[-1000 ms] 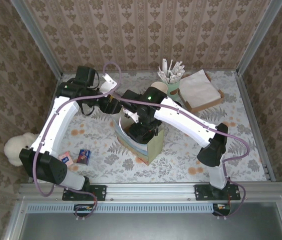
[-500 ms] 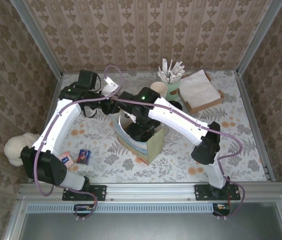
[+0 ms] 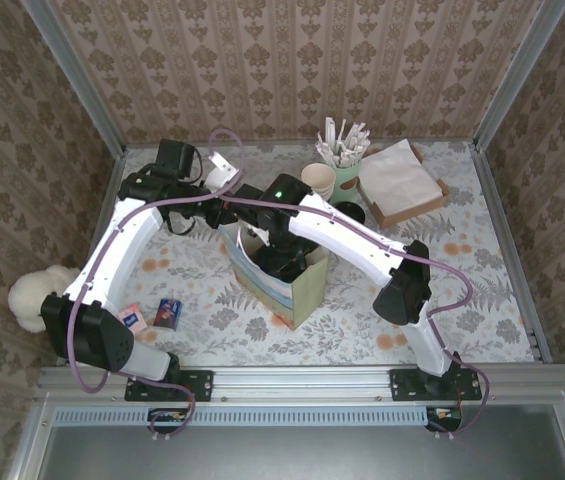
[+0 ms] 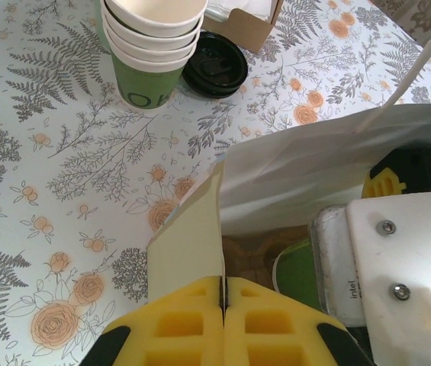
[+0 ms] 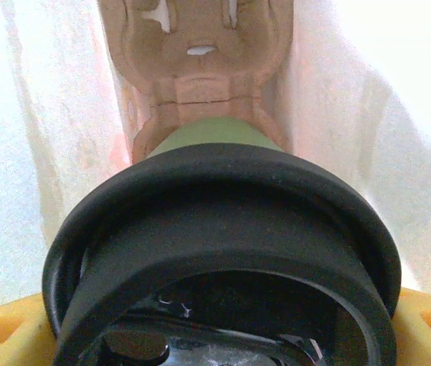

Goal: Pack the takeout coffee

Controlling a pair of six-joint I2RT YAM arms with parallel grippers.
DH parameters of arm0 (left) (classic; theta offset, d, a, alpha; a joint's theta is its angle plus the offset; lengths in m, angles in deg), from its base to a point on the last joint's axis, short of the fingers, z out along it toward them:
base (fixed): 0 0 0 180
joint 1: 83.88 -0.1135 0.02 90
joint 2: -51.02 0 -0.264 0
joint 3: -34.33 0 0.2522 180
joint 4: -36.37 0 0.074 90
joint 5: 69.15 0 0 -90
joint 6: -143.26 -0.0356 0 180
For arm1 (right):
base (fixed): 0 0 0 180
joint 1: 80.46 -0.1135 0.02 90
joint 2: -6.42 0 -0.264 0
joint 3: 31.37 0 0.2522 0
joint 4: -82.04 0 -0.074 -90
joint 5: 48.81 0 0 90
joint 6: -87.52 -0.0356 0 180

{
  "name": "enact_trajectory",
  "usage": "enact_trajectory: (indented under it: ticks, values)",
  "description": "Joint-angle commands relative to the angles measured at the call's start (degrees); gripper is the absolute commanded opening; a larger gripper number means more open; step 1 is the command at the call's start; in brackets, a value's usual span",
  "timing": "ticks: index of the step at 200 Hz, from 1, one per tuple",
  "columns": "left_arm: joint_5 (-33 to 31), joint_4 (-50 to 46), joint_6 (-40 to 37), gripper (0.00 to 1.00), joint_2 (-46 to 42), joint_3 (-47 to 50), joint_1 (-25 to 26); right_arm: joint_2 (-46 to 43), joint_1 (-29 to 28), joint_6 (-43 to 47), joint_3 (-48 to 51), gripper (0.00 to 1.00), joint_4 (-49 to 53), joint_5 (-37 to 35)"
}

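A pale green paper bag (image 3: 300, 292) stands open at mid-table. My left gripper (image 3: 230, 214) is shut on its back-left rim; in the left wrist view the yellow jaws (image 4: 223, 284) pinch the bag's edge flap (image 4: 188, 244). My right gripper (image 3: 280, 256) reaches down into the bag. It holds a green coffee cup (image 5: 215, 139) with a black lid (image 5: 223, 221) between its yellow fingers (image 5: 1, 329), just above the brown pulp carrier (image 5: 198, 53) on the bag's floor. The carrier (image 4: 255, 255) and cup (image 4: 300, 278) also show past the flap.
A stack of green cups (image 3: 319, 181) (image 4: 152, 46) and black lids (image 3: 350, 212) (image 4: 215, 65) sit behind the bag. A green cup of white sticks (image 3: 344, 158) and a napkin box (image 3: 400, 182) stand at the back right. Two small packets (image 3: 152, 314) lie front left.
My left gripper has closed on the bag's rim. The right arm has shifted left and sunk deeper into the bag with the cup.
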Motion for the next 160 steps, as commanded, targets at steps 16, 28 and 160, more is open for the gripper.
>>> enact_trajectory:
  ticks: [16, 28, 160]
  values:
    - [1.8, 0.8, 0.1, 0.0, -0.9, 0.8, 0.2, -1.6, 0.3, 0.4, 5.0, 0.59, 0.9, 1.7]
    - [1.8, 0.8, 0.2, 0.0, -1.0, 0.8, 0.2, -2.1, 0.4, 0.6, 6.3, 0.59, 0.7, 2.0]
    - [1.7, 0.6, 1.3, 0.0, -1.0, -0.1, 0.2, -4.2, 0.4, -0.5, 9.6, 0.59, 1.9, 2.1]
